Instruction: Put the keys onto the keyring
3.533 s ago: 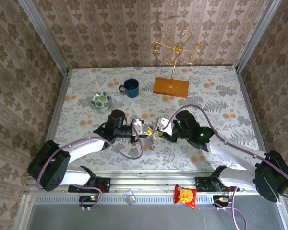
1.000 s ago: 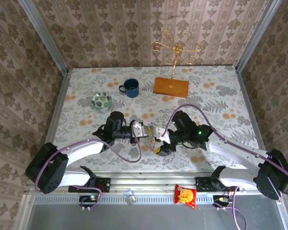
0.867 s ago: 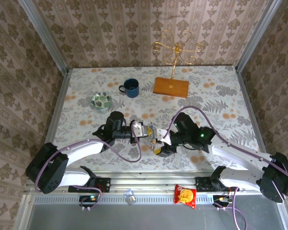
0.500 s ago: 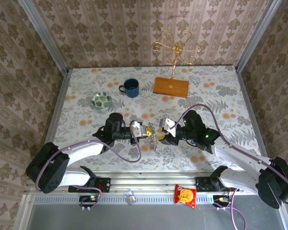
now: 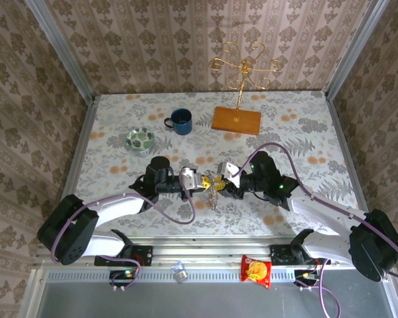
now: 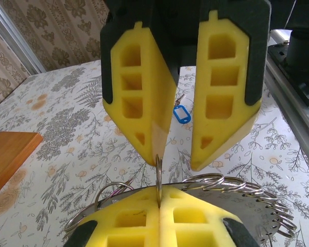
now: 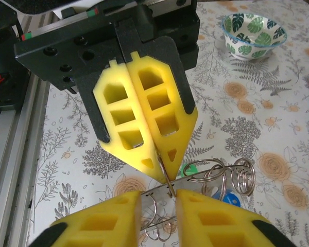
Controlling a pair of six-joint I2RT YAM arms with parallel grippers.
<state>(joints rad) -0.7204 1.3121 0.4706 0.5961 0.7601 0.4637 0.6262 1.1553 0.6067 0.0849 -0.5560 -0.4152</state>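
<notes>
**A:** Left gripper point(image 6: 159, 198) is clamping shut on the keyring point(image 6: 232, 188), pinching one wire loop that is standing upright, edge-on, at its fingertips. The other coils are hanging below its fingertips.

**B:** Right gripper point(image 6: 177, 157)?

**A:** Facing it nose to nose, jaws standing apart and straddling that same loop, gripping nothing. The loop is sitting off-centre, hard against one finger.

**B:** Keys?

**A:** One blue-tagged key point(image 6: 181, 113) is lying on the table point(image 6: 67, 134), showing through the gap in the right jaws, not on the ring. I'm reckoning the right arm is nearer, so it's fetching while the left is presenting the loop.
</notes>
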